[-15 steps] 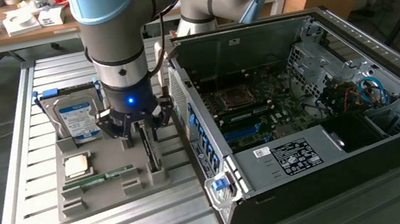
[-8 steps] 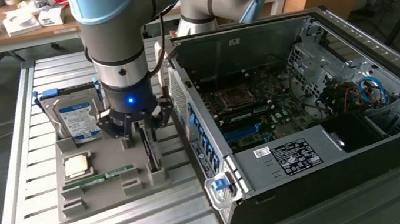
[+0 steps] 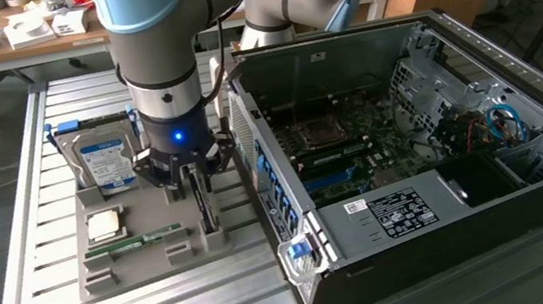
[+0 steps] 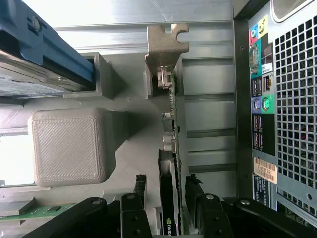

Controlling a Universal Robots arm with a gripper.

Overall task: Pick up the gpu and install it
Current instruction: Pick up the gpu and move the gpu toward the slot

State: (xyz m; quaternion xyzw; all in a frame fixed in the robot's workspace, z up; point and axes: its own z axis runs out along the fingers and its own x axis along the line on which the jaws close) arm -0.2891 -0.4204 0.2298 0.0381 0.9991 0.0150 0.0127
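The gpu (image 3: 203,209) stands on its edge in a slot of the grey holder (image 3: 149,269), beside the open computer case (image 3: 399,213). In the wrist view the gpu (image 4: 172,124) shows edge-on as a thin green card, with its silver end bracket (image 4: 166,44) at the far end and a black fan body near the fingers. My gripper (image 3: 197,181) is lowered straight over the card. The gripper (image 4: 167,184) straddles it, one black finger (image 4: 141,191) on each side. The fingers stand open, with a narrow gap still showing on both sides of the card.
A silver hard drive with a blue label (image 3: 106,160) stands in the holder at the exterior view's left, its blue rail (image 4: 49,47) close by. A memory stick (image 3: 136,240) and a processor chip (image 3: 107,223) lie in front. The case's rear ports (image 4: 260,99) are close beside the card.
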